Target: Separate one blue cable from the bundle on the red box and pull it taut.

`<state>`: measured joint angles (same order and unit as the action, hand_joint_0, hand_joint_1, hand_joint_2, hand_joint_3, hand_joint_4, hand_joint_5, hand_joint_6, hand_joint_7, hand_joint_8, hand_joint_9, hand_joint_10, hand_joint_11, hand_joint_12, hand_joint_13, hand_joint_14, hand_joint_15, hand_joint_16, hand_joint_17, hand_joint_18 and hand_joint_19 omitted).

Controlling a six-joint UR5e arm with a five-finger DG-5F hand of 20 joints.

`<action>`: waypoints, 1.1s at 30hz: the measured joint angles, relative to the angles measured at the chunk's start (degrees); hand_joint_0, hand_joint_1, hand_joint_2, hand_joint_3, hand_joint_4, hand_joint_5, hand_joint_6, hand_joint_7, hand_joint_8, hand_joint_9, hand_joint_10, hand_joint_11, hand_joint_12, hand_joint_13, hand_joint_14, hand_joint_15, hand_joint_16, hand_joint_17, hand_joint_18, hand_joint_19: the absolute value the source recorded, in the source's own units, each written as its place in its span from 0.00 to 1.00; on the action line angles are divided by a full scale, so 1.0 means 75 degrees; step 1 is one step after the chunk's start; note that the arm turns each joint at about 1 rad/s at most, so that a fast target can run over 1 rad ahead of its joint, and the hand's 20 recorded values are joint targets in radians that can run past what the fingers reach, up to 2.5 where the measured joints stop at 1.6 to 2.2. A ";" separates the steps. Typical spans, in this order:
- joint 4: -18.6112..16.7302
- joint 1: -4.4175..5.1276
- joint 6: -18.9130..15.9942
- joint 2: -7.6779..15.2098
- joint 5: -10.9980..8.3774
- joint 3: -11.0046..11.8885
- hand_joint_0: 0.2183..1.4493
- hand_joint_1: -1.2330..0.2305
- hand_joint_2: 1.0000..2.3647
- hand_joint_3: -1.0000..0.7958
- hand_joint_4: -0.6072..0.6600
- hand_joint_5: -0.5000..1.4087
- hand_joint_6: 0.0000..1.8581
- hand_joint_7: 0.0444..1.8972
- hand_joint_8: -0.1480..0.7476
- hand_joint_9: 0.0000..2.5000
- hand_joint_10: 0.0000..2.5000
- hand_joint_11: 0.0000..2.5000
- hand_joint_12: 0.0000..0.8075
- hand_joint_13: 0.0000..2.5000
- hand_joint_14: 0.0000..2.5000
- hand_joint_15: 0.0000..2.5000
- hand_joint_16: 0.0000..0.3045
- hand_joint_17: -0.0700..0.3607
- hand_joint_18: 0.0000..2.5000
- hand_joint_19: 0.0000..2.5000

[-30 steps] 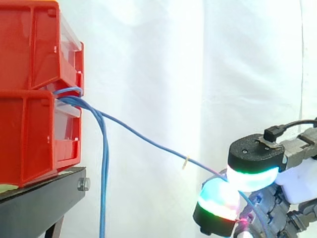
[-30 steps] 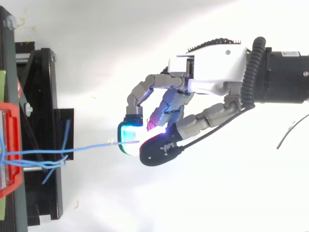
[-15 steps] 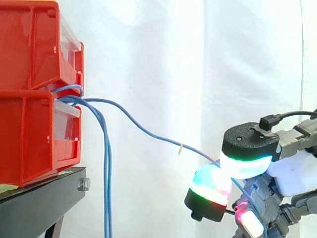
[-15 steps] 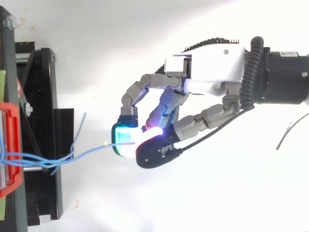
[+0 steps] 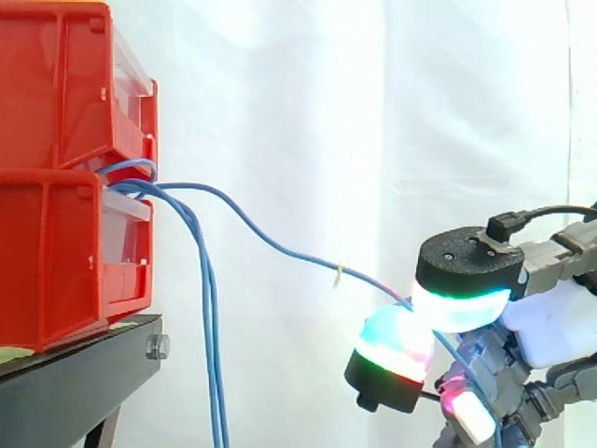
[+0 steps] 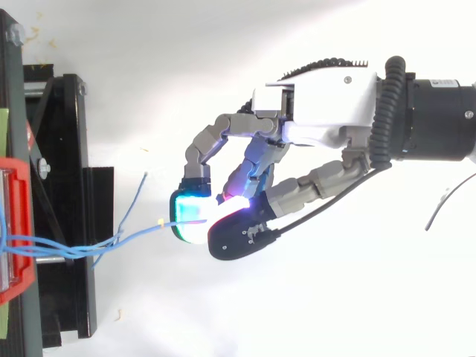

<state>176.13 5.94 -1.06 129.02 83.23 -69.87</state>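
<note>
A bundle of thin blue cables (image 5: 140, 182) comes out between two stacked red boxes (image 5: 65, 177) at the left of the side view. Most strands hang straight down (image 5: 213, 355). One blue cable (image 5: 280, 250) runs off to the right in a sagging curve, with a small pale tag (image 5: 339, 276) on it. My hand (image 6: 320, 119) sits low at the right, and its glowing fingertips (image 5: 396, 341) pinch this cable's far end. From above, the same cable (image 6: 137, 236) leads from the red box (image 6: 18, 223) to the pinching pads (image 6: 190, 216).
The red boxes rest on a black stand (image 5: 75, 378), whose frame (image 6: 63, 201) fills the left edge in the top view. A white curtain (image 5: 373, 140) hangs behind. Loose cable ends (image 6: 137, 195) stick out near the stand.
My hand has shifted left toward the boxes with the cable still pinched. The cable went from nearly straight to a slack, sagging curve, and the hanging strands swung slightly right.
</note>
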 measured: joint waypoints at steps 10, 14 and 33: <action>0.0000 0.0000 0.0000 0.0000 0.0000 0.0000 0.32 0.24 0.04 0.56 0.45 0.24 0.49 0.49 0.55 0.46 0.01 0.14 0.51 0.34 0.00 0.11 0.20 0.48 0.35 0.19; 0.0000 -0.0001 0.0000 0.0000 0.0000 0.0000 0.34 0.24 0.00 0.55 0.46 0.23 0.49 0.49 0.54 0.46 0.01 0.14 0.50 0.34 0.00 0.11 0.19 0.47 0.34 0.20; 0.0000 0.0003 0.0000 0.0000 0.0000 0.0000 0.34 0.25 0.00 0.55 0.46 0.23 0.49 0.50 0.53 0.45 0.01 0.15 0.48 0.33 0.00 0.11 0.19 0.46 0.33 0.20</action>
<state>176.13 5.96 -1.05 129.02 83.23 -69.87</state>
